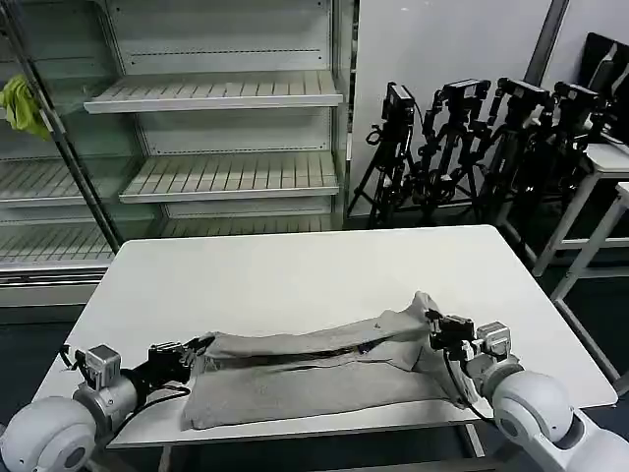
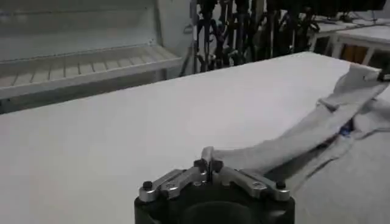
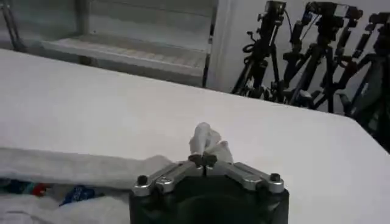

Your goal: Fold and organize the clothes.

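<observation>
The light grey T-shirt point(image 1: 314, 369) lies along the near edge of the white table point(image 1: 295, 275), its upper layer pulled up into a long raised fold. My left gripper point(image 1: 195, 351) is shut on the shirt's left end, and a pinch of grey cloth point(image 2: 208, 154) pokes out between the fingertips of the left gripper point(image 2: 208, 164). At the right end my right gripper point(image 1: 440, 329) is shut on the other corner, with a bunched tuft of cloth point(image 3: 204, 139) standing above the right gripper point(image 3: 203, 160). A bit of multicolour print point(image 3: 76, 193) shows under the fold.
Bare tabletop stretches behind the shirt. White wire shelves point(image 1: 216, 93) stand beyond the table, with a yellow-green rag point(image 1: 22, 103) hanging at the far left. Black tripods point(image 1: 472, 138) crowd the right background, beside another white table point(image 1: 609, 162).
</observation>
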Tool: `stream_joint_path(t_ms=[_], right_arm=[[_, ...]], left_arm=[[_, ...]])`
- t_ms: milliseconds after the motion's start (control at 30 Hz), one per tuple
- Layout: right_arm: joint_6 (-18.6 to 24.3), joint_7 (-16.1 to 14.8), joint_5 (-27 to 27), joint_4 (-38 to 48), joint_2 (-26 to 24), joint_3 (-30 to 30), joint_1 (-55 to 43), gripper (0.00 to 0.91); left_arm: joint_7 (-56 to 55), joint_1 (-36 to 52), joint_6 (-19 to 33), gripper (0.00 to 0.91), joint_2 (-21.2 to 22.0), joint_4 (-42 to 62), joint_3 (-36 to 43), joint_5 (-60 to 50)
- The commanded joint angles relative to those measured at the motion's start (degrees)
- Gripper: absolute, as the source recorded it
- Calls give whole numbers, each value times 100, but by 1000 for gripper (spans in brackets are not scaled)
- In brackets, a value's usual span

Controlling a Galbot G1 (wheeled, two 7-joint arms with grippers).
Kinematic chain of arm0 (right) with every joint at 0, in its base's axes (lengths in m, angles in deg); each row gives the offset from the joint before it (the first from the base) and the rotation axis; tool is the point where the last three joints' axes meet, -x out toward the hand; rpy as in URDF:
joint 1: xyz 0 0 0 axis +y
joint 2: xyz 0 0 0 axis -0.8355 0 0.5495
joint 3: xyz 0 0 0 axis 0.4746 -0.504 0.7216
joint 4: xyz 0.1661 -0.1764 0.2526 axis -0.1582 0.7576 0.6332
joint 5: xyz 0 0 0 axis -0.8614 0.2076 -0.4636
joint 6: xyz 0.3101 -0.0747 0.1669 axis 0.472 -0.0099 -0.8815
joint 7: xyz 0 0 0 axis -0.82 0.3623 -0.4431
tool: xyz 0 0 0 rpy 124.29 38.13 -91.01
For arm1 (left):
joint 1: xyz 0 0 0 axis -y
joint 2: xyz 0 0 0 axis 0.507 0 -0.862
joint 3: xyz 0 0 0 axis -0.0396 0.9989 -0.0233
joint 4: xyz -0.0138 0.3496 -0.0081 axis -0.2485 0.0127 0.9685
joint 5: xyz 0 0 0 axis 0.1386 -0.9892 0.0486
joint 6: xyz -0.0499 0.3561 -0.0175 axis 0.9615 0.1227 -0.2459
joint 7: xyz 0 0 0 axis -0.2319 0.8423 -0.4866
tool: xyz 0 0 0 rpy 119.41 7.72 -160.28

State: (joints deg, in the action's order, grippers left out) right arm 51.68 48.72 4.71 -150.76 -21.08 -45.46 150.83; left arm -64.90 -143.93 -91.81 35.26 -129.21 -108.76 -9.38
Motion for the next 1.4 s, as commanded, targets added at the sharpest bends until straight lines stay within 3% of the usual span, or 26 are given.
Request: stream_joint_path(t_ms=[33, 867, 900, 933, 1000, 1233, 1400], right_arm=[[-5, 3, 69, -64, -99, 33, 145, 0], [-409, 150, 675, -450, -297, 144, 852, 0], [-408, 175, 698, -465, -309, 150, 890, 846], [-409, 209, 753, -475, -321, 153, 936, 907], [-409, 359, 928, -502, -340, 150, 1014, 907], [-405, 463, 1176, -705, -416, 414, 1357, 907], [-402, 615, 1183, -977, -421, 1097, 1629, 907]], left_arm=[[-8, -121, -9, 71, -53, -16, -15, -10], [-1, -678, -82, 71, -40, -190, -8, -467], [1, -713, -86, 504, -38, -203, -25, -475], [9, -759, -91, 907, -31, -218, -49, -528], [6, -825, -99, 907, -12, -265, -94, -596], [-48, -1074, -95, 907, 33, -513, -415, -724], [-35, -1201, -15, 907, 124, -659, -1083, -854]])
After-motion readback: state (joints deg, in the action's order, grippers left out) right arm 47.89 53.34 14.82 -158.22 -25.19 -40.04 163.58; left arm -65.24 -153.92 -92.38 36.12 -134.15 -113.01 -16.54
